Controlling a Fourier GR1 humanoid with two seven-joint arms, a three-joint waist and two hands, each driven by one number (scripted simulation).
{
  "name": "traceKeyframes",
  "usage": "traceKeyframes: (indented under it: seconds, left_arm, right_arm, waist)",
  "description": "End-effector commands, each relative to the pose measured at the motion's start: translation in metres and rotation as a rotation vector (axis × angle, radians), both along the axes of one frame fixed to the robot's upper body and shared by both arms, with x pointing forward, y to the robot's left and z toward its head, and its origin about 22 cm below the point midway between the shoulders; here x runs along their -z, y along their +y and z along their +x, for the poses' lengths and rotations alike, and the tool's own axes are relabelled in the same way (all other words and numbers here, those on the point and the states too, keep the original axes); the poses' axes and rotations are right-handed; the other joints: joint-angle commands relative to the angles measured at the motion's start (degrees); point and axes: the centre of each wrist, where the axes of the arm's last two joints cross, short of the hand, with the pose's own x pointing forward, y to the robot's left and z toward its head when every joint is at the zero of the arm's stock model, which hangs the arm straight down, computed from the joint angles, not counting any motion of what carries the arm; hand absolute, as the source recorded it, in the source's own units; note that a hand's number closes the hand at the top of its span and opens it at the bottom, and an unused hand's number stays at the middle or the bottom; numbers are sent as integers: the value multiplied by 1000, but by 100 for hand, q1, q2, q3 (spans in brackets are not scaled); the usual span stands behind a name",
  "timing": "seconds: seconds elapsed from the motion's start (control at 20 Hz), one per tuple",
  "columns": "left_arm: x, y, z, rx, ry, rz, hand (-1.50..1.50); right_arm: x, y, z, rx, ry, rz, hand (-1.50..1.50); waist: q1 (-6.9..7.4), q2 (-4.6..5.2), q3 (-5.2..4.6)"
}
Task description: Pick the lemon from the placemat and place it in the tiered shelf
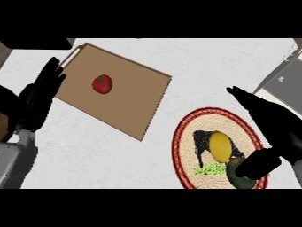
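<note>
A yellow lemon [220, 146] lies on a round woven placemat [187, 133] with a red rim at the lower right. A dark green avocado-like fruit [239, 177] sits just below the lemon on the same mat. My right hand [277, 128] hovers over the mat's right side, fingers straight and pointing up-left, thumb down beside the green fruit; it holds nothing. My left hand [39, 95] rests open at the left edge, fingers up. The tiered shelf [290, 80], grey, shows at the upper right.
A brown cutting board [127, 102] lies tilted in the middle with a red tomato [102, 84] on it. White counter [199, 57] surrounds it; dark wood floor shows at the far left.
</note>
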Motion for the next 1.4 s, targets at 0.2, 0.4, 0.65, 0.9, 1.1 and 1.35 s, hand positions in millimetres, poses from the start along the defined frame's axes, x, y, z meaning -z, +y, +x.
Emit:
traceKeyframes:
  seconds: [0.2, 0.4, 0.65, 0.9, 1.1, 1.35]
  left_arm:
    - [-5, 14, -3, -27, -8, -10, 0]
    - [1, -8, -9, -25, 2, -11, 0]
    - [13, -5, -1, -19, 0, -2, 0]
    - [7, 14, -9, -35, 16, -10, 0]
    - [18, 4, -21, -31, 1, -8, 0]
    - [-6, 23, -16, -33, 7, -1, 0]
  right_arm:
    - [35, 36, 4, 55, 103, -221, -150]
    - [25, 30, -5, 49, 106, -274, -150]
    - [36, 47, -2, 46, 130, -303, -150]
    - [57, 30, 0, 42, 162, -296, -150]
    - [68, 38, -16, 77, 149, -287, -150]
    - [77, 43, -3, 77, 133, -289, -150]
  waist:
    - [-41, -8, 8]
    - [-103, -23, 10]
    - [-106, -10, 8]
    - [-97, -11, 11]
    - [-104, -15, 11]
    - [-77, -16, 13]
